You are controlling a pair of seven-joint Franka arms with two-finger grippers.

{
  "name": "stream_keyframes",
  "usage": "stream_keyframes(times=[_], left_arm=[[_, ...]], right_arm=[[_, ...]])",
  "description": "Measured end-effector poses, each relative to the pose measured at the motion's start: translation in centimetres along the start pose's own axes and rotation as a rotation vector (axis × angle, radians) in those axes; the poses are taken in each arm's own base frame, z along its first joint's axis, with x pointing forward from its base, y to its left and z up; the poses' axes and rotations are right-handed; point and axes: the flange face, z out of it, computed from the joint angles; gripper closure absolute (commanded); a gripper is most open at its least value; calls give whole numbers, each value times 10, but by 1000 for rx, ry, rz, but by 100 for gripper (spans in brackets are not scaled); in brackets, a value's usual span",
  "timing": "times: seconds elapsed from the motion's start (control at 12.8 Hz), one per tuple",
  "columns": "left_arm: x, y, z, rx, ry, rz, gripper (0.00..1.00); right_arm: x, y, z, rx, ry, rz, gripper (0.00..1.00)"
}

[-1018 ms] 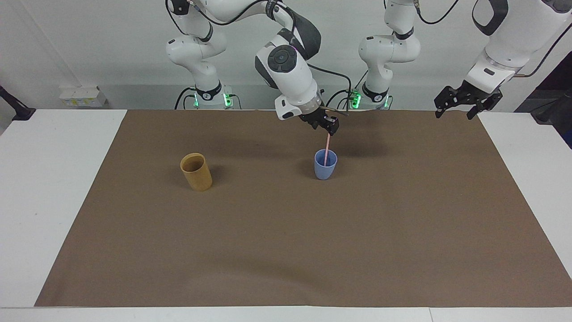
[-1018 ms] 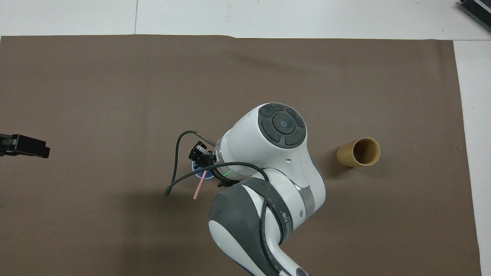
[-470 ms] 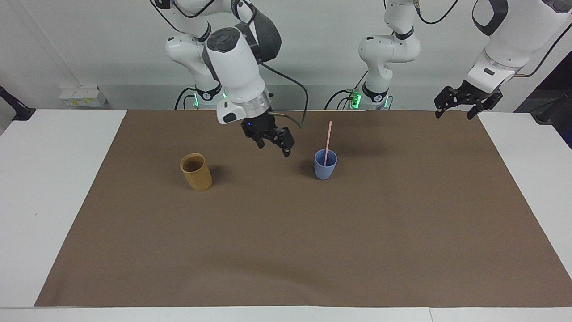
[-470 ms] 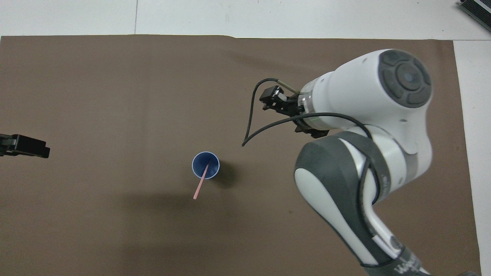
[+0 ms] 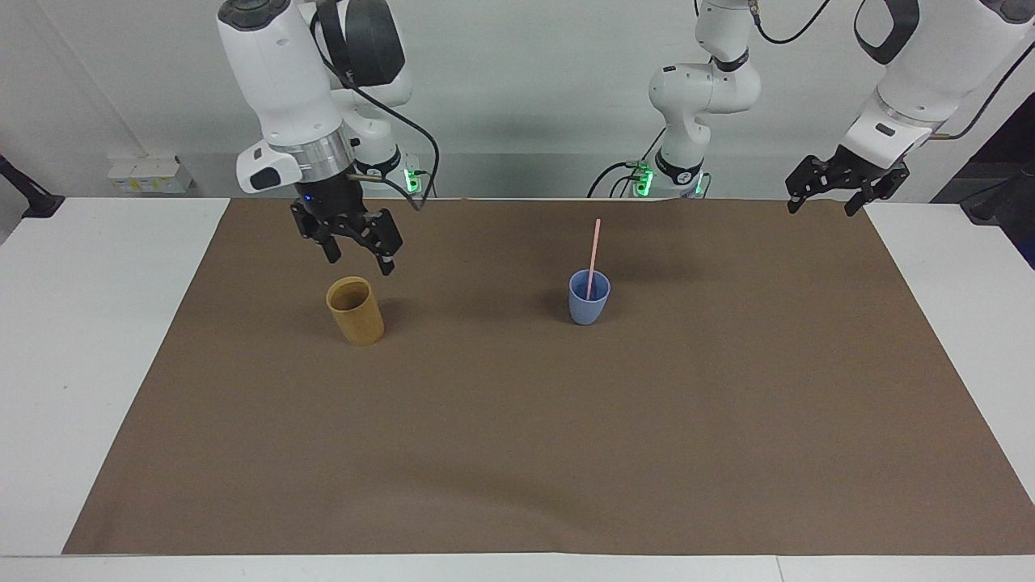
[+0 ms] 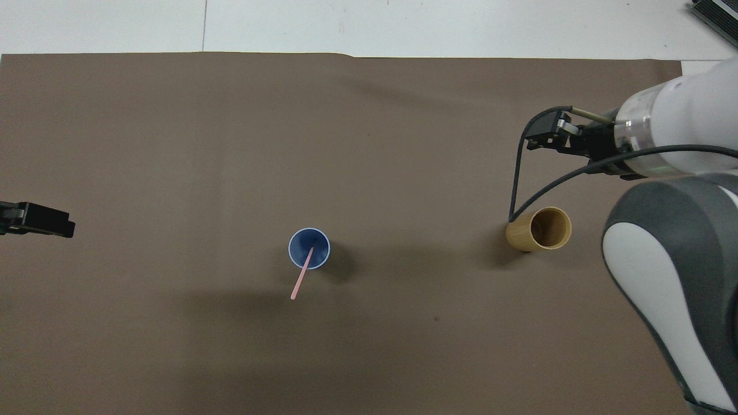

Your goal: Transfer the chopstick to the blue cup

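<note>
The blue cup (image 5: 589, 297) stands upright on the brown mat, also seen in the overhead view (image 6: 309, 249). The pale pink chopstick (image 5: 593, 250) stands in it, leaning on the rim, its upper half sticking out (image 6: 298, 281). My right gripper (image 5: 360, 257) is open and empty, up in the air near the tan cup (image 5: 354, 311); it also shows in the overhead view (image 6: 545, 137). My left gripper (image 5: 823, 207) is open and empty. It waits raised over the mat's edge at the left arm's end (image 6: 36, 219).
The tan cylindrical cup (image 6: 539, 229) stands upright and empty toward the right arm's end, level with the blue cup. The brown mat (image 5: 517, 453) covers most of the white table (image 5: 97, 339). The right arm's cable hangs beside the tan cup.
My right gripper let go of the chopstick, which stays in the blue cup. It then swung away toward the right arm's end, to near the tan cup. The left arm has not moved.
</note>
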Motion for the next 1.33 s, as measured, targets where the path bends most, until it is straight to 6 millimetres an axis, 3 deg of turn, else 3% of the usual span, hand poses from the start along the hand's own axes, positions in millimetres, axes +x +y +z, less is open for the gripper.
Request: stream_keyframes(times=[0.47,0.7,1.33], left_arm=[[0,0,0,0,0,0,0],[0,0,0,0,0,0,0],[0,0,0,0,0,-1,0]], right_arm=[[-3,54,-40,-94,-93,-120,0],[3,79,-42,-99,-112,-194,0],[-2,71,-39,-101,-128,-219,0]])
